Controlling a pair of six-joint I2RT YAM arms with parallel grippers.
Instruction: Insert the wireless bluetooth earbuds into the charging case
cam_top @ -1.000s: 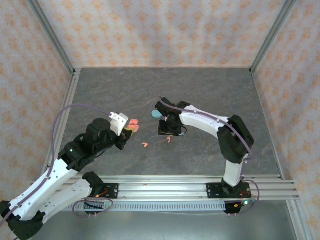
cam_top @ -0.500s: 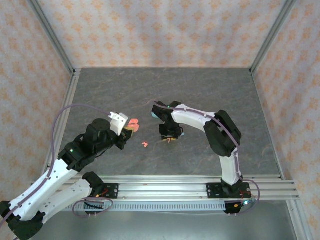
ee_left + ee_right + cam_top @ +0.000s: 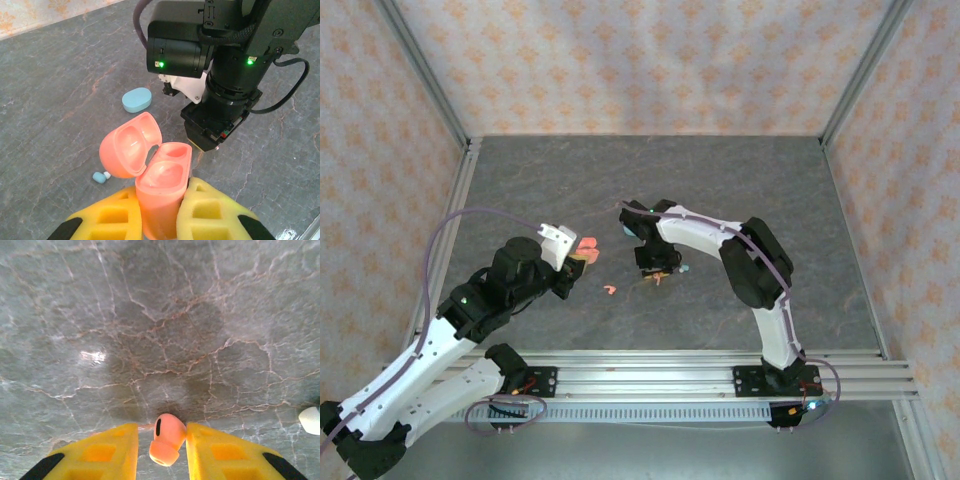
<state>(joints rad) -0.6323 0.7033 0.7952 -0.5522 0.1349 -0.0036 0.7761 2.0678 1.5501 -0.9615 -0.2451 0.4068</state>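
Observation:
My left gripper (image 3: 161,215) is shut on the base of a salmon-pink charging case (image 3: 162,182) and holds it upright with the lid swung open; both wells look empty. From above, that gripper (image 3: 575,262) sits left of centre. My right gripper (image 3: 161,431) points down at the table, open, with a salmon-pink earbud (image 3: 167,437) between its yellow fingers (image 3: 112,447). The right finger touches the earbud and a gap shows on the left. A second pink earbud (image 3: 608,290) lies on the table between the arms. A light teal earbud (image 3: 100,176) lies beside the held case.
A shut light teal case (image 3: 136,99) lies on the grey table (image 3: 740,180) just beyond the right wrist (image 3: 220,105), which hangs close in front of the held case. A pale earbud tip (image 3: 311,420) shows at the right. Patterned walls enclose the table.
The right arm has folded in and shifted slightly left, and its jaws have narrowed around the pink earbud. The left arm and its case have stayed still.

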